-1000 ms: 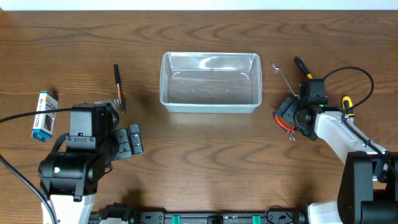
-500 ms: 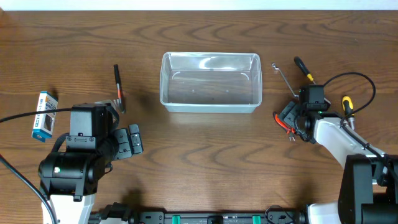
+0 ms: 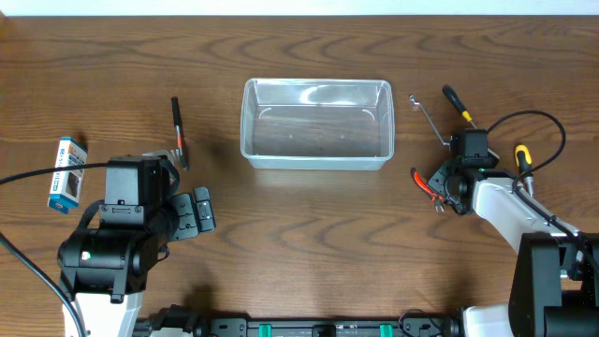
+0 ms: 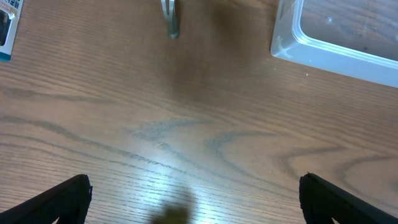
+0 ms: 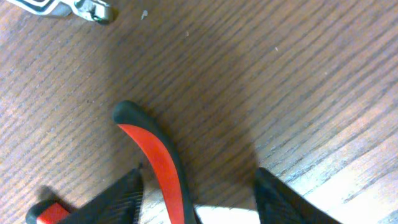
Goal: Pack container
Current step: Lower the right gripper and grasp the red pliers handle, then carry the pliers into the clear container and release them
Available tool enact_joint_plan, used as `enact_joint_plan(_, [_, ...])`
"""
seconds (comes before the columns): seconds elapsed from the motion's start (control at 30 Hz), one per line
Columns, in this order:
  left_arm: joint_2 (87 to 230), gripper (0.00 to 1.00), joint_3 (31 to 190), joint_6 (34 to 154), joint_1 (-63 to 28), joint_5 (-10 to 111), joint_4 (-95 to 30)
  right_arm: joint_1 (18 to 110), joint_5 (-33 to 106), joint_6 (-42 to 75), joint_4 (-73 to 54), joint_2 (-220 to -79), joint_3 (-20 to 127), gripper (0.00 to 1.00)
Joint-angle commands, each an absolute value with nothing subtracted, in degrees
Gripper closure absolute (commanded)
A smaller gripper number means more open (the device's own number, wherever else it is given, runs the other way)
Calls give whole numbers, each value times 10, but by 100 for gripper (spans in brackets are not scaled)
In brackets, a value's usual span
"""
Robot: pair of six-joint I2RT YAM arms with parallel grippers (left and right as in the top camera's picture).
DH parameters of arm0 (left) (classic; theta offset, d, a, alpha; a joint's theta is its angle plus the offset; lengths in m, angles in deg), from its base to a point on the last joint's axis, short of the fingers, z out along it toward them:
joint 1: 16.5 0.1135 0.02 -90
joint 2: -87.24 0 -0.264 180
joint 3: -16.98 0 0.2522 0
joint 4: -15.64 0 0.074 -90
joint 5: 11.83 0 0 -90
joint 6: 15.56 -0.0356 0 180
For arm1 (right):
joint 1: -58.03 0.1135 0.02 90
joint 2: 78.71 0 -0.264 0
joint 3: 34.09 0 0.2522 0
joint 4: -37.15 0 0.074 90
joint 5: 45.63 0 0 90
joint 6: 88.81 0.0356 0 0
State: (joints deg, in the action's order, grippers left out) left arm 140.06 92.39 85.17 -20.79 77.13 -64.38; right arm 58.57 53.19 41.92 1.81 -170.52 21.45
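Both right jaws have come closer around the red pliers handle, not clamping yet: first pick for the empty container; left jaws stand wide open.

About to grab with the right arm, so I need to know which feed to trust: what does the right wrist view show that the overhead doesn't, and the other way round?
Right wrist only: close up, one red handle of the pliers lies between the fingers of the right gripper, with bare wood showing beside it. Overhead only: the empty container, the blue-and-white box, a yellow-handled screwdriver, and the pliers lying to the container's right. Both: the pliers and the wooden table.
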Motion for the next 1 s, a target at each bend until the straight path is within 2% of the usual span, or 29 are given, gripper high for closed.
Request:
enact_joint_plan(0.0, [1400, 2, 933, 857, -211, 778, -647, 582, 504, 429, 13, -1717, 196, 54])
enact_joint_plan(0.13, [1400, 2, 933, 857, -211, 778, -647, 582, 504, 429, 13, -1717, 196, 69])
enact_joint_plan(0.2, [1400, 2, 933, 857, -211, 778, -647, 582, 504, 429, 13, -1717, 196, 73])
enact_joint_plan(0.3, [1400, 2, 933, 857, -211, 778, -647, 582, 504, 429, 13, -1717, 196, 84])
enact_joint_plan(0.37, [1400, 2, 933, 857, -211, 778, -647, 582, 504, 429, 13, -1717, 196, 89])
enact_joint_plan(0.63, [1400, 2, 933, 857, -211, 778, -647, 582, 504, 429, 13, -1717, 196, 99])
enact_joint_plan(0.97, [1400, 2, 933, 857, -211, 778, -647, 582, 499, 392, 7, -1707, 214, 99])
